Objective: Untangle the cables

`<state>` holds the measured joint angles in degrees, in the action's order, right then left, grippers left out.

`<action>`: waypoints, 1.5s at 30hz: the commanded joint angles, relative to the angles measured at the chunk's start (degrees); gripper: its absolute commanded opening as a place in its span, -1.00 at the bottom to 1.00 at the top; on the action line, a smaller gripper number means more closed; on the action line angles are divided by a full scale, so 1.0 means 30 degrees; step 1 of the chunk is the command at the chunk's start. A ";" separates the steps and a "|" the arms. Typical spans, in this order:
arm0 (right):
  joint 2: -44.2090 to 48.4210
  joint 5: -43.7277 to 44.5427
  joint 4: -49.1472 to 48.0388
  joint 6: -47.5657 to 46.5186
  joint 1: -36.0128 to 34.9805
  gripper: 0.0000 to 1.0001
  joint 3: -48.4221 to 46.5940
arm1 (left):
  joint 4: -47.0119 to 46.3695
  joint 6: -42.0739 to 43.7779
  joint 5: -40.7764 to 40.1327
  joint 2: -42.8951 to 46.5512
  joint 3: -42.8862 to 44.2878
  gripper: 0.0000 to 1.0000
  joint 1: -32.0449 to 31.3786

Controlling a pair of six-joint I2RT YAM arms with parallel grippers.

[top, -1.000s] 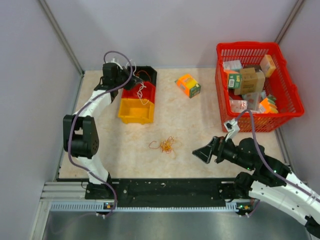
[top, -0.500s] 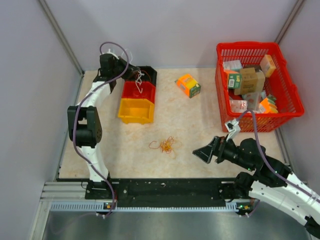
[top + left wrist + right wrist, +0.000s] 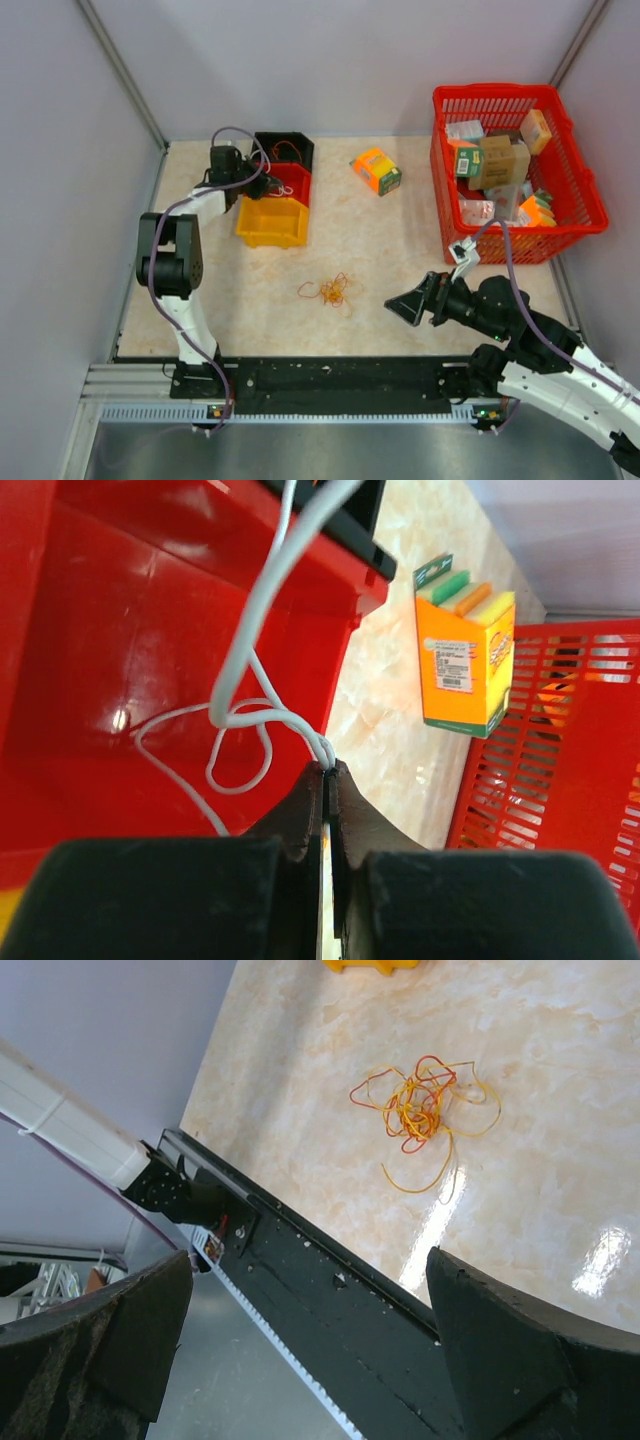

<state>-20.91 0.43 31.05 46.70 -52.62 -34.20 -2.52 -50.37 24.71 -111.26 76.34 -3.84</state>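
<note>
Over red bin (image 3: 120,660), left hand (image 3: 328,768) pinches white cable (image 3: 255,620) trailing ahead; right hand (image 3: 403,308) spread.

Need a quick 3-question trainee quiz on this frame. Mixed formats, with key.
1. True or false: the left gripper is shut on a white cable.
2. Fill in: the fingers of the right gripper are ___ (open/shut).
3. Pick one: the orange, yellow and red tangle is
A) held by the left gripper
B) lying loose on the table
C) held by the right gripper

Key: 1 true; 2 open; 3 B.
</note>
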 commanded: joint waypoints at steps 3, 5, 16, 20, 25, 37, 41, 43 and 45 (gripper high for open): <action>-0.0063 0.0151 -0.0974 0.0225 -0.0008 0.98 -0.0116 | 0.0752 0.0267 -0.0646 0.1257 -0.0015 -1.00 -0.0479; -0.0004 0.0064 -0.1091 0.0313 0.0021 0.97 0.0030 | 0.1834 0.0062 -0.0766 0.1112 0.0130 -1.00 -0.0450; 0.0347 -0.0054 -0.1618 0.0840 0.0021 0.96 0.0968 | 0.2012 -0.0089 -0.0617 0.3568 -0.1011 0.41 -0.0450; 0.0348 -0.0518 -0.2028 0.0928 0.0021 0.96 0.1349 | 0.3299 0.0908 -0.0971 0.4858 -0.0748 0.80 -0.0362; 0.0172 -0.0435 -0.2351 0.0783 -0.0009 0.96 0.1671 | 0.3858 0.2256 -0.1674 0.7287 -0.1595 0.73 -0.0362; -0.7964 -0.2191 -0.7088 -0.0450 -0.0389 0.52 0.2110 | 0.3189 0.5863 -0.0533 1.3998 -1.1432 0.55 -0.7388; -1.0399 -0.2251 -1.0167 0.0341 -0.0419 0.46 0.2843 | 0.1696 0.4782 -0.0444 1.4909 -1.4219 0.71 -0.8330; -1.1570 -0.2251 -1.0933 0.0430 -0.0389 0.44 0.2757 | 0.1632 0.4661 -0.0443 1.4852 -1.4342 0.63 -0.8389; -1.2247 -0.2485 -1.1140 0.0430 -0.0418 0.44 0.2464 | 0.1983 0.4807 -0.1055 1.4647 -1.3934 0.50 -0.8360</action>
<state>-54.72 -5.72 6.96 47.27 -53.12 -25.47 8.23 -36.05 23.29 -68.75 32.73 -28.95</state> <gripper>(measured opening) 0.724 0.792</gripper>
